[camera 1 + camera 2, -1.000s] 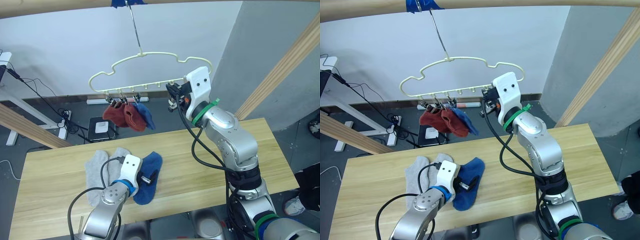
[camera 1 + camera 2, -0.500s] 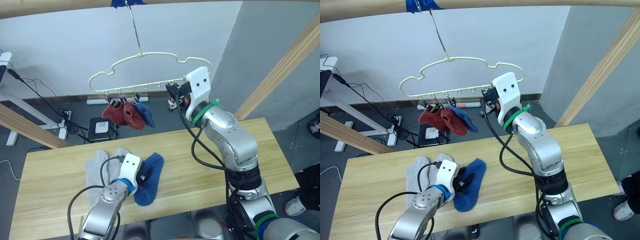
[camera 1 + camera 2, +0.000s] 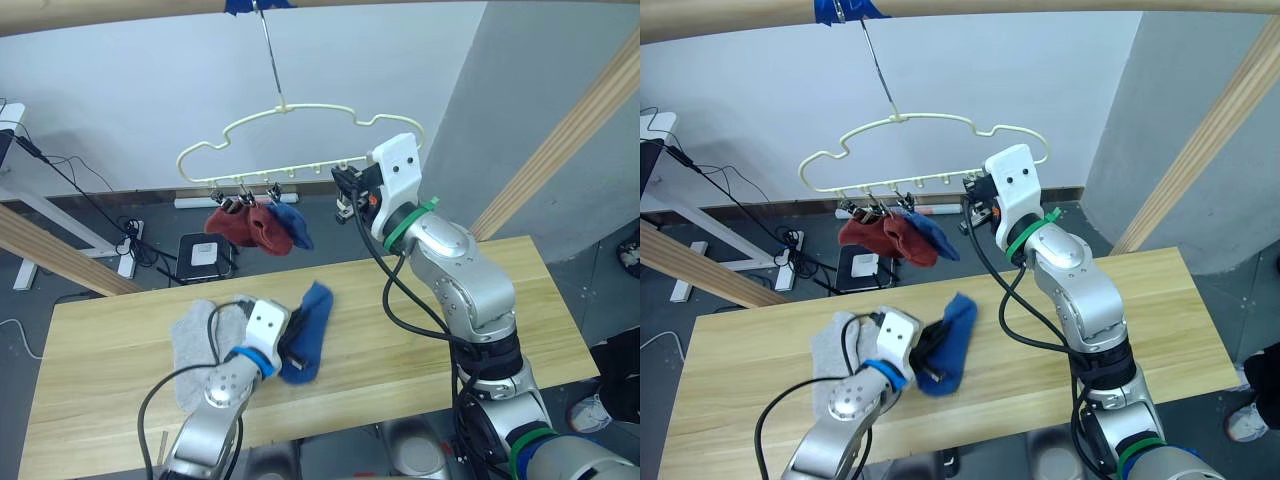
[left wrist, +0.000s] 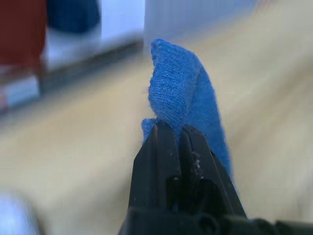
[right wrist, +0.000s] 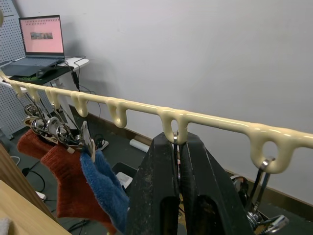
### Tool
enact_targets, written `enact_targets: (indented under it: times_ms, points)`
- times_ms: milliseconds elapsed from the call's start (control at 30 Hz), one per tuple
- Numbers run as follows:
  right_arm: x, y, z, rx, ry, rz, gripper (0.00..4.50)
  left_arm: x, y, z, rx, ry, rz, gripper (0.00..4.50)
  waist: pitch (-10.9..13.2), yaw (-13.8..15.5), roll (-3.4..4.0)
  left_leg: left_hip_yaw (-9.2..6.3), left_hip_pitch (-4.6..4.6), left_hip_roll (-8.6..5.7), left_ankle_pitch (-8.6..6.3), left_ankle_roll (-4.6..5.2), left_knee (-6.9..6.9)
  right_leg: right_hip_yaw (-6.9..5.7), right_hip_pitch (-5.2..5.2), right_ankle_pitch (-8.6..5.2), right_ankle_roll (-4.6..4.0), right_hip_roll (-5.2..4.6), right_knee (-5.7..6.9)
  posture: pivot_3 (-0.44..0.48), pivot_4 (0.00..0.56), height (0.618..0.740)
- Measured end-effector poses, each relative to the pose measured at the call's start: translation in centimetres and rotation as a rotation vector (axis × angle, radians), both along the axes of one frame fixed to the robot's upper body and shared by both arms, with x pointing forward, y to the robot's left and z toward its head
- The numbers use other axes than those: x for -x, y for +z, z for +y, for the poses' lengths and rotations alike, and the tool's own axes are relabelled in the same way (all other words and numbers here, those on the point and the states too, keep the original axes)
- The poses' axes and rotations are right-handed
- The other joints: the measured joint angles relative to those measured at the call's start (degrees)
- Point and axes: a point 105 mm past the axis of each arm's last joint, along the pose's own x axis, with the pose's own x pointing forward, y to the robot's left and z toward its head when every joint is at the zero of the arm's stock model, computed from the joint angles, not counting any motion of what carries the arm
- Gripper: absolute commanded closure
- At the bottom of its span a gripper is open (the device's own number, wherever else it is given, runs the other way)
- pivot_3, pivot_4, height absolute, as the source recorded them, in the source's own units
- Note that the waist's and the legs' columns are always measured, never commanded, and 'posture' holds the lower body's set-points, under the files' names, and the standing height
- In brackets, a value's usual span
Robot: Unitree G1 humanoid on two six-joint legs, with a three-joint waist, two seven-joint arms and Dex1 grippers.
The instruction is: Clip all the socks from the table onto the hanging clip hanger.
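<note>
- Left gripper has its jaws clenched on a blue sock, lifted off the surface, long axis running up and away.
- Right gripper jaws pinched tight on a metal clip under the hanger.
- Two red socks and one blue are already clipped; grey socks lie on the surface.
- No readable writing anywhere.

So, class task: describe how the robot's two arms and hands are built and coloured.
Both arms have silver-grey metal shells with black joints and loose black cables. The left hand has a white wrist block with a blue band; the right hand has a white block with a green band. Each hand ends in two black fingers.
</note>
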Motion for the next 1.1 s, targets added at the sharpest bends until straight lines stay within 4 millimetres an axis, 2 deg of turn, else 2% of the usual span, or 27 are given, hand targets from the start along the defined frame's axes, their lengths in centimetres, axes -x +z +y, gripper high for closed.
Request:
enact_targets:
  times_ms: [100,400,533,700,1100]
  points:
    - [0.0,0.0,0.0,-0.003,0.001,0.0,4.5,-0.3,2.3,-0.7,0.009,-0.043,-0.151,4.47,0.0,-0.2,0.0,0.01,0.01,0.0,0.0,0.0,0.0,0.0,-0.01,0.0,0.0,0.01,-0.01,-0.253,0.312,0.737]
    - [0.4,-0.1,0.7,-0.031,0.029,0.037,4.5,-1.7,5.1,-1.4,-0.099,-0.078,-0.395,4.47,0.0,-0.4,0.0,0.0,-0.01,-0.04,0.0,0.01,0.01,-0.02,-0.01,0.0,0.0,0.04,0.0,-0.255,0.312,0.737]
    - [0.5,-0.1,0.8,-0.04,0.042,0.054,4.5,-2.3,4.8,-1.3,-0.104,-0.066,-0.386,4.47,0.0,-0.4,0.0,-0.03,-0.02,-0.05,0.0,0.01,0.0,-0.06,-0.02,0.0,0.0,0.06,0.01,-0.255,0.315,0.737]
    - [0.7,-0.2,0.8,-0.036,0.047,0.066,4.5,-3.2,5.7,-1.3,-0.1,-0.05,-0.413,4.47,0.0,-0.4,0.0,-0.02,-0.02,-0.08,0.0,0.01,0.01,-0.05,-0.01,0.0,0.0,0.06,0.02,-0.255,0.316,0.737]
    - [0.9,-0.3,1.0,-0.029,0.054,0.071,4.5,-3.3,6.2,-1.3,-0.088,-0.034,-0.44,4.47,0.0,-0.4,0.0,-0.03,-0.02,-0.07,0.0,0.01,0.01,-0.06,-0.01,0.0,0.0,0.06,0.03,-0.25,0.318,0.737]
